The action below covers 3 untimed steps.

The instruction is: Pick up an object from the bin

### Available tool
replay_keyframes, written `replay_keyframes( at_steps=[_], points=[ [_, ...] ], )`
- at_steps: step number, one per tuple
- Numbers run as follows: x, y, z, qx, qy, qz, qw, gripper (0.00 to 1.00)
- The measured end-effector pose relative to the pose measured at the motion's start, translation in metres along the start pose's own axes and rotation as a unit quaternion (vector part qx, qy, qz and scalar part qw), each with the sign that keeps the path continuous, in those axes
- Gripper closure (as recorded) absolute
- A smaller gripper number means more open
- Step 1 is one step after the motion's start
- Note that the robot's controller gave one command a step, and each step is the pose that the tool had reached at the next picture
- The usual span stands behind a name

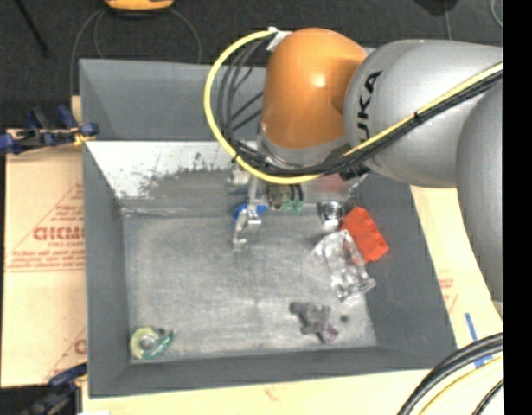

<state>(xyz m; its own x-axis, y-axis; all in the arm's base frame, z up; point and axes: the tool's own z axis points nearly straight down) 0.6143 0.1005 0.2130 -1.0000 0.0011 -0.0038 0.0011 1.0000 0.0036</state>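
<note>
My gripper (286, 219) hangs under the orange-covered wrist at the back of the bin, open, with one finger (242, 226) to the left and the other (330, 213) to the right and nothing between them. An orange-red block (369, 233) lies just right of the right finger. A crumpled clear plastic piece (342, 264) lies below that finger, touching the block. Nearer the front sits a small dark grey and purple thing (316, 319).
A small round greenish thing (150, 342) rests in the bin's front left corner. Bare grey floor spreads over the bin's left and middle. The arm comes in from the right, over the bin's right wall.
</note>
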Motion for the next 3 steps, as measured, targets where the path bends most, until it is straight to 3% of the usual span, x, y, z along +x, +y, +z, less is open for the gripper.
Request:
replay_keyframes(
  at_steps=[1, 2, 3],
  points=[
    [-0.005, -0.056, 0.109, -0.001, -0.0087, 0.050, 0.9987, 0.00],
    [-0.040, -0.090, 0.049, 0.001, -0.0039, 0.129, 0.9917, 0.00],
    [-0.033, -0.055, 0.128, 0.002, -0.0023, 0.193, 0.9811, 0.00]
  ],
)
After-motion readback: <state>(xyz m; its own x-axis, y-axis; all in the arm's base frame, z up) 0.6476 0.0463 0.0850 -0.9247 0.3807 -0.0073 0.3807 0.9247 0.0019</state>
